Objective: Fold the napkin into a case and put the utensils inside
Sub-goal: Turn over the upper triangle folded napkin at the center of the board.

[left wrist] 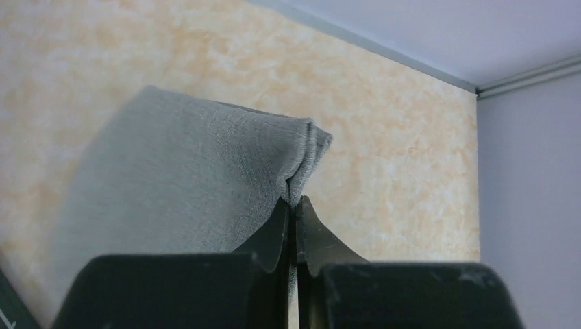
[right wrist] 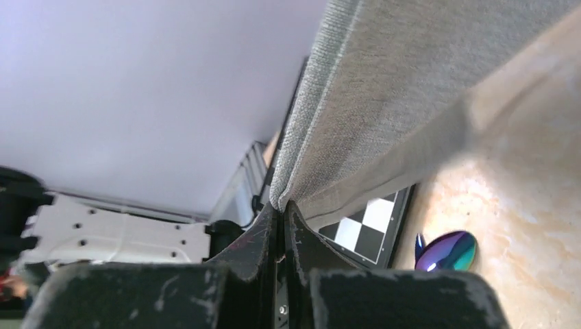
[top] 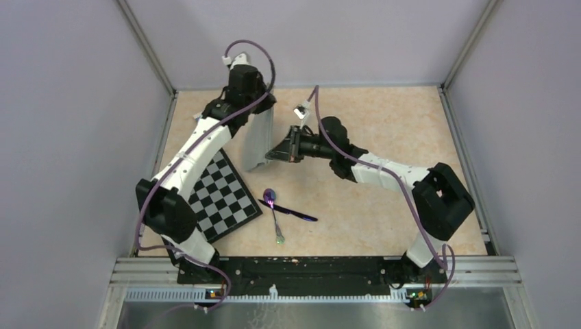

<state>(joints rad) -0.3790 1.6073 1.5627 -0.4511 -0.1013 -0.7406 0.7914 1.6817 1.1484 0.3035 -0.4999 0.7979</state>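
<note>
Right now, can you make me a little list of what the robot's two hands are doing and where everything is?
left gripper: shut on grey-green cloth napkin
right gripper: also shut on the napkin
napkin: held up between both grippers
shiny purple metal spoon: lying on beige table, not in napkin
dark straight stick-like utensil: crossing the spoon
black-and-white checkered board: left of spoon

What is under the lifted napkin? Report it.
The napkin, pinched by left fingers and right fingers, hangs over tan table. Checkered board and spoon lie nearer, uncovered. The strip directly beneath is hidden from above.
</note>
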